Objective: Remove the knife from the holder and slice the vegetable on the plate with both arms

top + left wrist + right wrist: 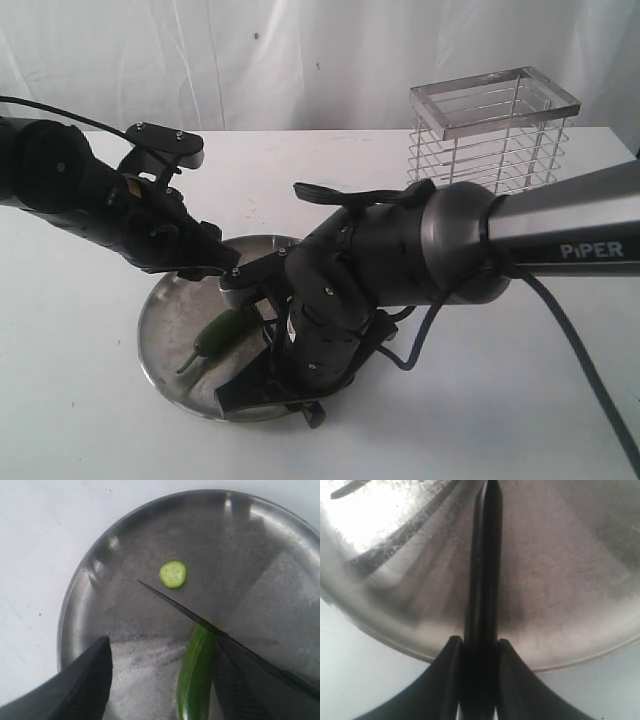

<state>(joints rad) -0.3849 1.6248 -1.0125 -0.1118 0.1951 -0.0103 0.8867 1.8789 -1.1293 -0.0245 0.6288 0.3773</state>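
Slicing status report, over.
Right tool shut on slim black knife. Left tool open astride green vegetable on round steel plate. One slice cut. Nothing obstructing.

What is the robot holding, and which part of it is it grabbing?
The right end effector holds the knife by its handle end. The left end effector stands open around the vegetable, gripping nothing.
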